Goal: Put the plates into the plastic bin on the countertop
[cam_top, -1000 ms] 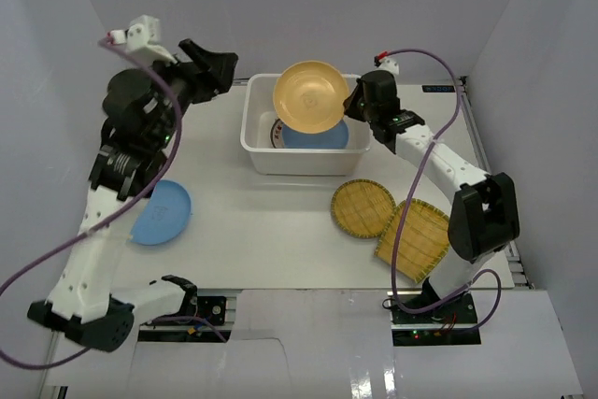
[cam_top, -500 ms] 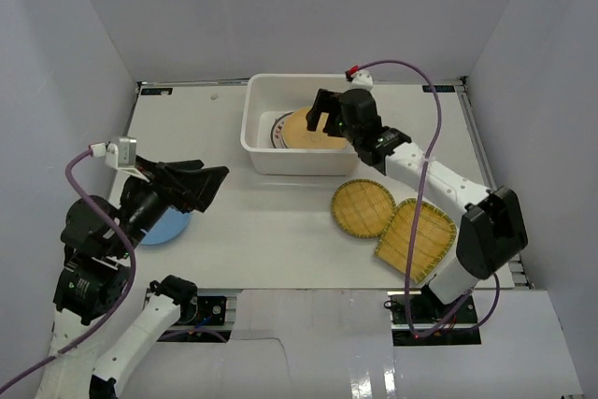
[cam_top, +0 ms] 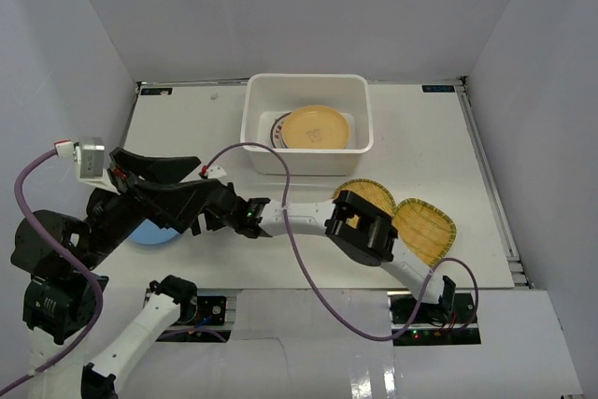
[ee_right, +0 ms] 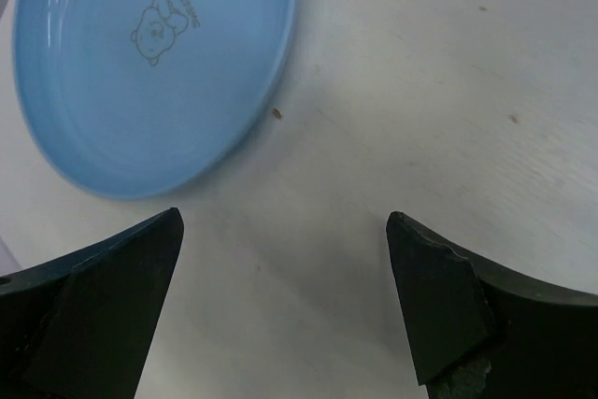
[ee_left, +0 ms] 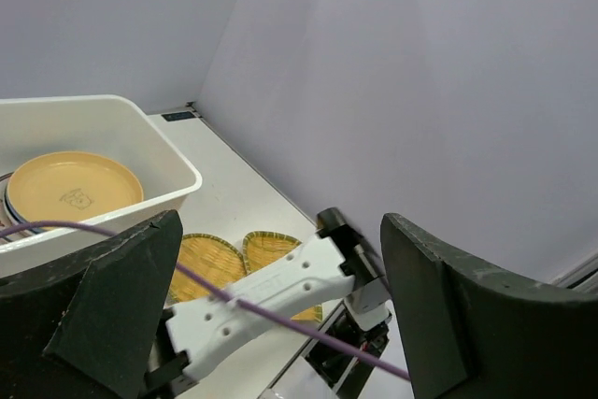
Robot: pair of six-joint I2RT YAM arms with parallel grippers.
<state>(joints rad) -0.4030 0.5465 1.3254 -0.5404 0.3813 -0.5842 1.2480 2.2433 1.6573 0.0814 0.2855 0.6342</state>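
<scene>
The white plastic bin (cam_top: pixel 257 142) stands at the back of the countertop (cam_top: pixel 439 137), also in the left wrist view (ee_left: pixel 159 151). A tan-yellow plate (cam_top: pixel 316 126) (ee_left: pixel 70 186) lies in it on top of other plates. A light blue plate (cam_top: pixel 148 234) (ee_right: pixel 149 63) rests on the table at the left, partly hidden by my left arm. Two woven bamboo plates (cam_top: pixel 372 193) (cam_top: pixel 425 229) (ee_left: pixel 210 259) lie at the right. My left gripper (cam_top: pixel 213 179) (ee_left: pixel 280 221) hangs high, open and empty. My right gripper (cam_top: pixel 245 214) (ee_right: pixel 285 221) is open just over bare table, right of the blue plate.
My right arm (cam_top: pixel 360 226) (ee_left: pixel 271 296) stretches low across the front of the table, with its purple cable (cam_top: pixel 290 231) looping over it. Pale grey walls close in the left, back and right sides. A metal rail (cam_top: pixel 491 184) runs along the right edge.
The right gripper opened and left the tan-yellow plate in the bin, then swung left to beside the blue plate. The left arm stayed on the left side and moved toward the front, at the same height.
</scene>
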